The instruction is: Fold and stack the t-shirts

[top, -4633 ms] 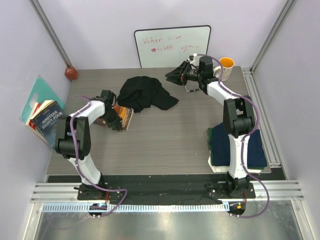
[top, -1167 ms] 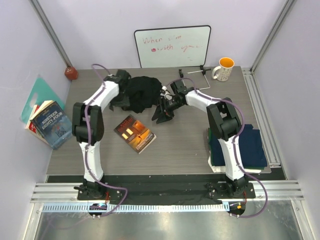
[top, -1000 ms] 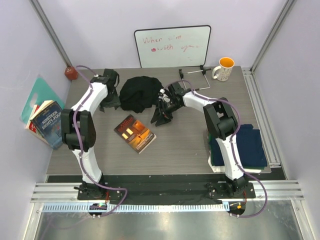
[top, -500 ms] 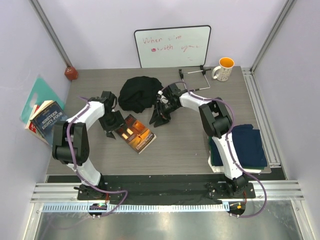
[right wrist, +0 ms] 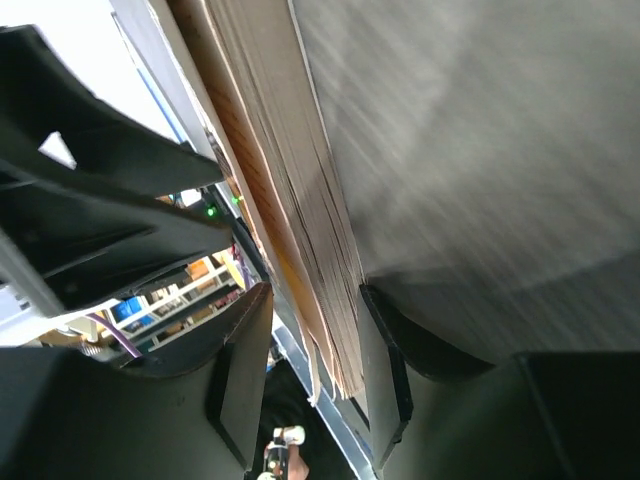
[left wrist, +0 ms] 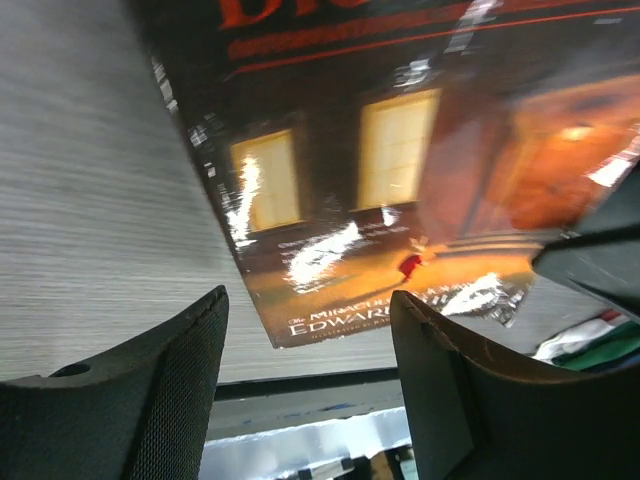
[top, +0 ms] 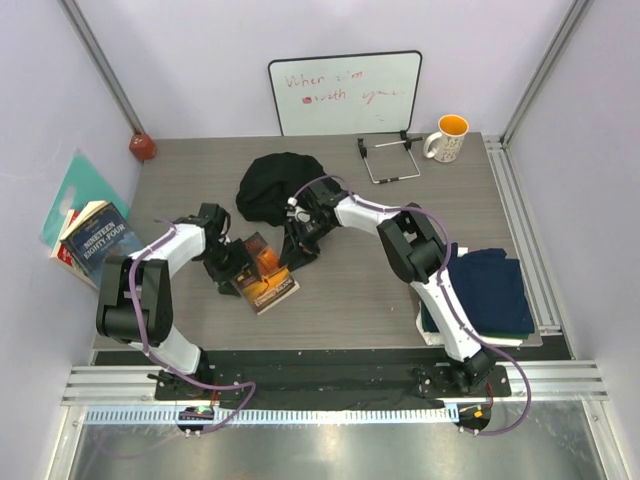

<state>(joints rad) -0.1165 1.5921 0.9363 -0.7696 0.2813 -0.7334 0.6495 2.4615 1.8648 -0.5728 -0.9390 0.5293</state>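
Two arms of mine meet at one book [top: 265,278] in the middle of the bench [top: 350,300]. My left arm lies low, elbow folded back near its base and forearm reaching inward, so my left tool [top: 232,270] sits at the book's left edge. From the wrist, that tool [left wrist: 308,310] is spread wide with nothing between its fingers [left wrist: 150,400], and the glossy cover [left wrist: 380,180] lies just ahead of them. My right arm stretches far across to the left, bent at the elbow, putting my right tool [top: 298,238] at the book's right edge. Its fingers [right wrist: 385,370] straddle the page edge [right wrist: 300,250], and I cannot tell whether they pinch it. The black t-shirt [top: 272,183] is a crumpled heap just beyond my right tool, touching or nearly touching it. The heap is rounded, with no print showing and no clear long axis. The folded stack [top: 495,290] lies well to the right of both tools, beside my right arm's base. It is navy on top with a pale edge below at its near side. It lies flat, slightly wider across the bench than deep, its edges roughly square to the bench.
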